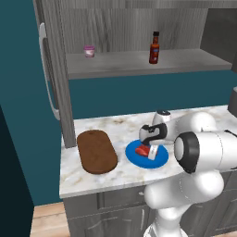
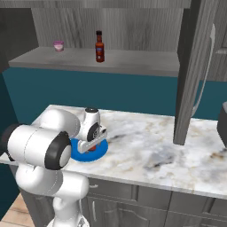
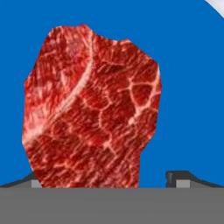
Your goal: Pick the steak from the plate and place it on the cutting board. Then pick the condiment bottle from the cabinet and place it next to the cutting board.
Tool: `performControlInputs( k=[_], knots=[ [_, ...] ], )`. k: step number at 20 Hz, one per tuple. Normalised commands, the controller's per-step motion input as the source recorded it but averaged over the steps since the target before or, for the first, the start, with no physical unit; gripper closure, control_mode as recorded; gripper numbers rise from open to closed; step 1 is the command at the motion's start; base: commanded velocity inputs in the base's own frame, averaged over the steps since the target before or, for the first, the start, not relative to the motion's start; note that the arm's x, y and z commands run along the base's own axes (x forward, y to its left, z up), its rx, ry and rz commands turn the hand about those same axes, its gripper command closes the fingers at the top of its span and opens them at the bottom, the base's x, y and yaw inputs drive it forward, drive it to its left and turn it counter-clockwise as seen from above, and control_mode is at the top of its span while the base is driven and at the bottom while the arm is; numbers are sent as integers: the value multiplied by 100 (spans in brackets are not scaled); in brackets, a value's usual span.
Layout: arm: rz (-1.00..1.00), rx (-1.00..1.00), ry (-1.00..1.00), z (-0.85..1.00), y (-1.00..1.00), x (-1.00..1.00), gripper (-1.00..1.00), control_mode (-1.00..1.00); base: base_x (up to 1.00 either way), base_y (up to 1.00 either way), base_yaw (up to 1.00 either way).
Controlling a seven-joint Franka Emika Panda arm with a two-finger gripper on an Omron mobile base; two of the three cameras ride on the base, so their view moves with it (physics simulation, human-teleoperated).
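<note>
Steak (image 3: 92,109) on plate (image 3: 183,87) | between tool (image 1: 152,149) fingers | tool spread apart

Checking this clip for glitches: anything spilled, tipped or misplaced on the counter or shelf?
Nothing stands out. The steak lies flat on the plate, the cutting board is bare, and the condiment bottle stands upright.

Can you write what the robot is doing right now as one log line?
phase: reaching for steak | fingers: open, either side | steak: on plate | cutting board: bare

Small pink-lidded cup (image 1: 89,51) upright on the shelf, marble counter (image 1: 125,127), teal wall (image 1: 139,95)
</note>
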Motion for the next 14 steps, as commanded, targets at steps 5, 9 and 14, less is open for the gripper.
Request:
performControlInputs(
  k=[5,9,14],
  knots=[
    [2,0,0,-3,0,0,100,-100,0,0,0],
    [0,0,0,0,0,0,100,-100,0,0,0],
    [1,0,0,0,0,-1,100,-100,0,0,0]
  ],
)
